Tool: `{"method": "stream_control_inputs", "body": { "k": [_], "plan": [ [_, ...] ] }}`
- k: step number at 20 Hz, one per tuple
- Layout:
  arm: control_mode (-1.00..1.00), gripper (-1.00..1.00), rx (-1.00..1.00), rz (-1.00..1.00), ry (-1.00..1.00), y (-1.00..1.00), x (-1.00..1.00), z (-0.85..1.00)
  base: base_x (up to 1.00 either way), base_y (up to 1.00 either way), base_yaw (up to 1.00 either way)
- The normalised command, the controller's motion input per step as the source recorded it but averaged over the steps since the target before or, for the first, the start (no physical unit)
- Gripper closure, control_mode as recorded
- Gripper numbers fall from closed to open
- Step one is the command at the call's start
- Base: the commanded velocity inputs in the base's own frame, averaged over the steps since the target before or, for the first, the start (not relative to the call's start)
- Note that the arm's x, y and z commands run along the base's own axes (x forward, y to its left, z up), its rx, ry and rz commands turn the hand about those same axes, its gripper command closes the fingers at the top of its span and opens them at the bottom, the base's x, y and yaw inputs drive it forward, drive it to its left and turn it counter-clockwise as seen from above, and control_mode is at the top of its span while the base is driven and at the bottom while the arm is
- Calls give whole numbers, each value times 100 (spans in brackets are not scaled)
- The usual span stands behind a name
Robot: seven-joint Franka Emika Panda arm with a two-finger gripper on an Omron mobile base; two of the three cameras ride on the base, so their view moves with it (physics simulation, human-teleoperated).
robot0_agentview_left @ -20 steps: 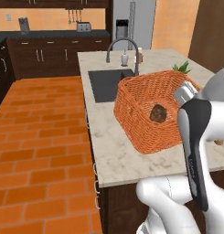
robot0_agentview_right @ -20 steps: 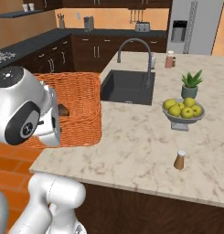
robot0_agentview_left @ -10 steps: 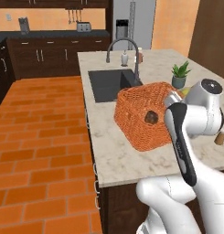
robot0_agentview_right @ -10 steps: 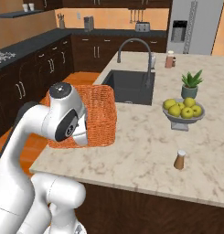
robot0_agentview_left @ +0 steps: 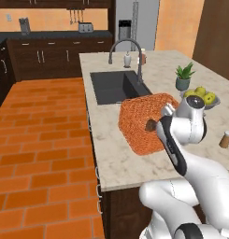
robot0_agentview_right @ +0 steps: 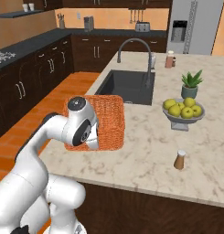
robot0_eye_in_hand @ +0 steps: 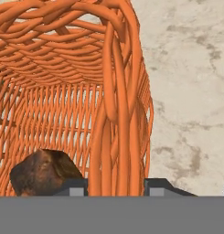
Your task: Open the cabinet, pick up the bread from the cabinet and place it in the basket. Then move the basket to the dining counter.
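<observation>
The orange woven basket point(robot0_agentview_left: 139, 122) hangs tilted low over the near part of the beige dining counter point(robot0_agentview_left: 109, 140), just in front of the sink; I cannot tell whether it touches the stone. My gripper point(robot0_eye_in_hand: 115, 189) is shut on the basket's side wall point(robot0_eye_in_hand: 117, 114), with one fingertip on each side of the wall. The bread point(robot0_eye_in_hand: 42, 171), a dark-brown lump, lies inside the basket next to the left fingertip point(robot0_eye_in_hand: 76, 188), and shows as a dark spot point(robot0_agentview_left: 150, 125) through the mesh. From the right base view, my arm covers the basket's point(robot0_agentview_right: 109, 119) near left corner. Dark cabinets are in view along the back wall.
A dark sink point(robot0_agentview_left: 117, 86) with a curved faucet point(robot0_agentview_left: 127, 46) lies just beyond the basket. A bowl of green apples point(robot0_agentview_right: 183, 109), a potted plant point(robot0_agentview_right: 192, 82) and a small brown shaker point(robot0_agentview_right: 179, 160) stand to the right. Brick floor point(robot0_agentview_left: 41, 140) runs along the counter's left edge.
The basket, held in my gripper, has swung forward and down, from high near the cameras to low over the counter. The bread stayed inside it.
</observation>
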Motion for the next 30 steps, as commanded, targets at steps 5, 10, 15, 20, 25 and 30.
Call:
{"method": "stream_control_inputs", "body": {
  "k": [5,10,15,20,25,30],
  "plan": [
    [-100,100,0,0,9,-8,18,-53,0,0,0],
    [-100,100,0,0,3,-3,1,-57,0,0,0],
    [-100,100,0,0,0,0,1,-55,0,0,0],
    [-100,100,0,1,0,0,10,-49,0,0,0],
    [-100,-100,1,2,-13,0,13,-14,0,0,0],
    [-100,-100,1,16,-22,0,-39,63,0,0,0]
  ]
}}
